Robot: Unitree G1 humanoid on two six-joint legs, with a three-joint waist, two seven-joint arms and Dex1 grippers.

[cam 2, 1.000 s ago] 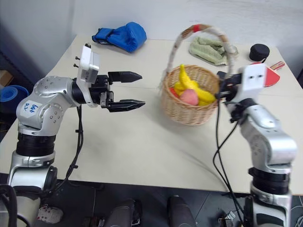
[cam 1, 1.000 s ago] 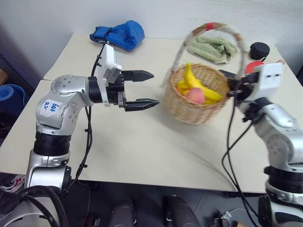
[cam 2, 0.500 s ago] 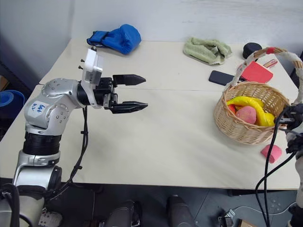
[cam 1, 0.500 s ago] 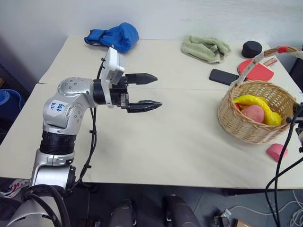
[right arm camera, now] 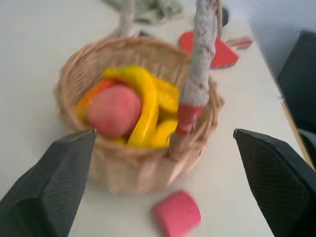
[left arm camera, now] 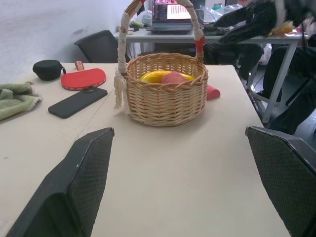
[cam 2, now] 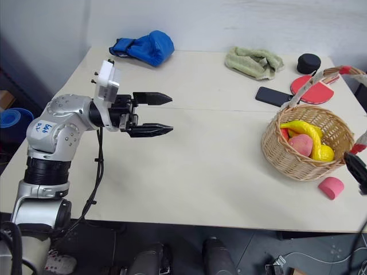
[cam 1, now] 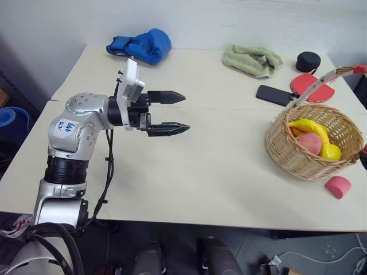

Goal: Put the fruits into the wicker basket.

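The wicker basket (cam 1: pixel 298 157) stands upright on the table's right side, its white-wrapped handle (right arm camera: pixel 200 64) arching over it. Inside lie the fruits: a yellow banana (cam 1: pixel 312 127), a pink peach (cam 1: pixel 310 143), an orange-red piece (right arm camera: pixel 91 96) and other yellow ones. My right gripper (right arm camera: pixel 164 132) is open just short of the basket on its near right, with nothing between its fingers; one black finger (cam 2: pixel 356 169) shows at the table's right edge. My left gripper (cam 1: pixel 184 113) hovers open and empty over the left half of the table, pointing level toward the basket (left arm camera: pixel 165 101).
A pink flat-ended block (cam 1: pixel 338 186) lies just in front of the basket. Along the far edge are a blue boxing glove (cam 1: pixel 140 44), a green cloth (cam 1: pixel 252 59), a black phone (cam 1: pixel 275 94), a red paddle (cam 1: pixel 312 86) and a black round object (cam 1: pixel 309 60).
The basket, held by its handle in my right gripper, went from the table's middle to the right side. It now rests there; the right gripper has opened and drawn back.
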